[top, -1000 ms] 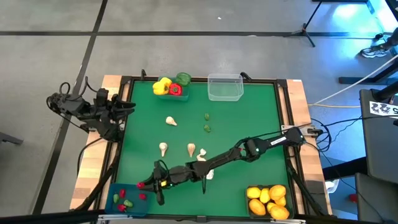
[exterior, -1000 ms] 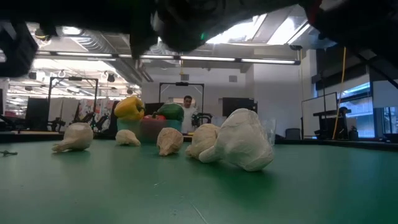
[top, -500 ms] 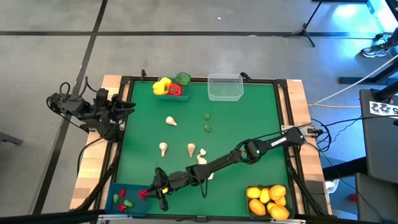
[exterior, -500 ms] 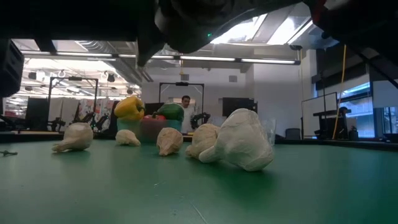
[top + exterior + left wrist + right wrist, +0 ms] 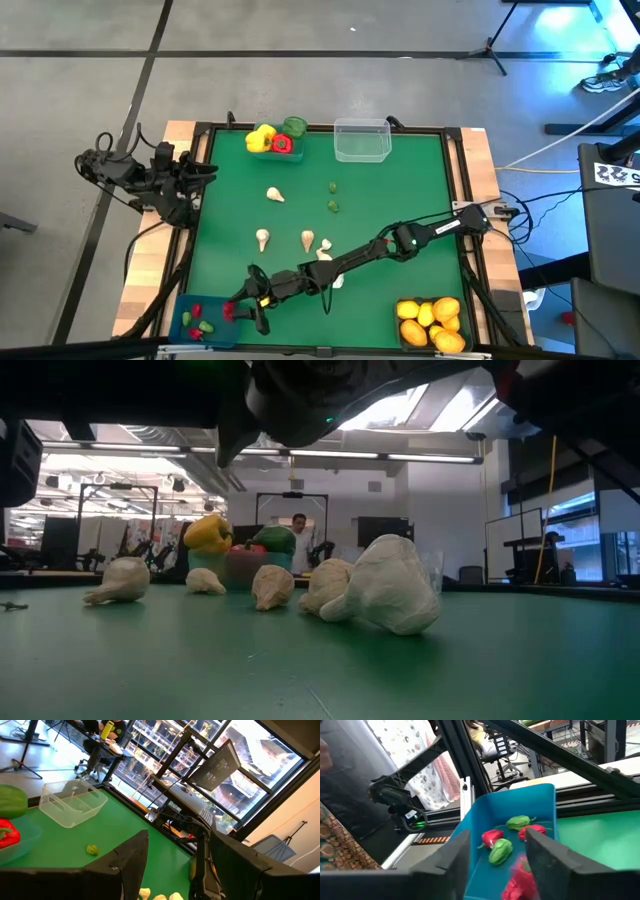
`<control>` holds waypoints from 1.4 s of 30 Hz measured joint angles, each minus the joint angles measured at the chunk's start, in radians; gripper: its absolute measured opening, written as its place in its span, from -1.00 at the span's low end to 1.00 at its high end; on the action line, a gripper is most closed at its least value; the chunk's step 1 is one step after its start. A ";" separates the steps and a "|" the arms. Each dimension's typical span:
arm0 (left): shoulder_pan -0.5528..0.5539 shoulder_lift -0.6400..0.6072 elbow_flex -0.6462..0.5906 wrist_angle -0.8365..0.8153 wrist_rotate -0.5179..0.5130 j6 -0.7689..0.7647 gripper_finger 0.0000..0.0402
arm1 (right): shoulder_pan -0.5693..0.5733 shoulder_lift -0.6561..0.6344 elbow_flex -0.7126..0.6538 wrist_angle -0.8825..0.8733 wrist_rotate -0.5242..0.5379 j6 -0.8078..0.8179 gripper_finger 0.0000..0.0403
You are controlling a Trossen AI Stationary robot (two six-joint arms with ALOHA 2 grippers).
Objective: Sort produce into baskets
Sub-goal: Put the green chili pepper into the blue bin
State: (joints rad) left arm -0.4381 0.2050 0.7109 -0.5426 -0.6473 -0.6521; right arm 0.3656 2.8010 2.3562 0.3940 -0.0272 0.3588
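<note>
My right gripper (image 5: 497, 865) is open, low over the blue basket (image 5: 510, 820) at the table's near left corner (image 5: 200, 322). A small red piece (image 5: 520, 877) shows blurred between its fingers, above the basket's floor. Inside the basket lie red and green pieces (image 5: 501, 851). Garlic bulbs (image 5: 307, 238) and two green pieces (image 5: 333, 207) rest on the green mat. My left gripper (image 5: 172, 865) waits open and level, off the table's left edge (image 5: 185, 185), with nothing between its fingers. My right gripper's fingers stand apart, level, on either side of the red piece (image 5: 520, 877), which is nearer one finger (image 5: 545, 860). The piece is blurred, and I cannot tell whether that finger touches it.
At the far edge a teal basket (image 5: 262, 152) holds yellow, red and green peppers (image 5: 283, 143), with a clear basket (image 5: 361, 140) beside it. At the near right corner is a dark basket (image 5: 400, 325) with yellow citrus. In the low view a garlic bulb (image 5: 385, 598) lies close by.
My right gripper has gone a little toward the table's near edge and down, carrying the red piece lower over the blue basket.
</note>
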 joint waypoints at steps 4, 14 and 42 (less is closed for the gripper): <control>0.000 0.000 0.000 0.000 0.000 0.007 0.03 | 0.000 0.000 0.000 0.001 0.000 0.009 0.10; 0.000 0.000 0.000 -0.005 0.069 0.005 0.03 | -0.070 -0.160 -0.001 -0.362 0.174 -0.151 0.15; 0.000 0.000 0.000 -0.053 0.062 0.030 0.03 | -0.480 -0.613 -0.416 -1.488 0.308 0.510 0.15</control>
State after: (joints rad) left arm -0.4385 0.2047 0.7109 -0.5961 -0.5853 -0.6224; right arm -0.1142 2.1878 1.9404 -1.0942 0.2812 0.8693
